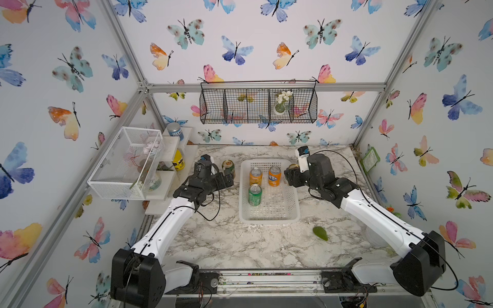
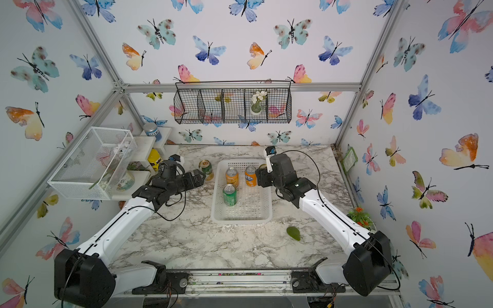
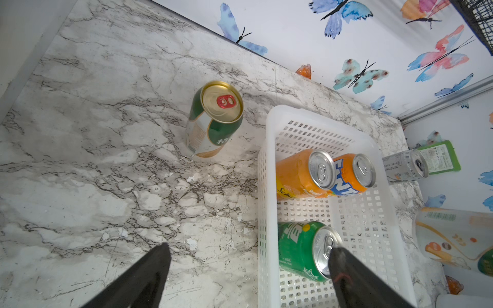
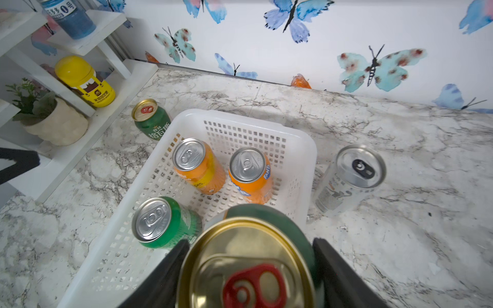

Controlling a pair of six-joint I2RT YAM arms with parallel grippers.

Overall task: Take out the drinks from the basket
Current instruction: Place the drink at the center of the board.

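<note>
the basket (image 1: 269, 218) is sitting in the middle of the bench (image 1: 226, 240), holding one orange can (image 1: 255, 176) beside a second orange can (image 1: 274, 176) at its far end and a green can (image 1: 255, 195) just nearer, all standing upright. the left jaws are hanging wide apart and empty beside the basket's left rim, near a dark can (image 1: 228, 167) standing on the bench outside it. the right jaws are clamping a second dark can (image 4: 248, 266) by its sides at the basket's right rim, with a silver can (image 4: 349, 178) standing on the bench just beyond that rim.
</note>
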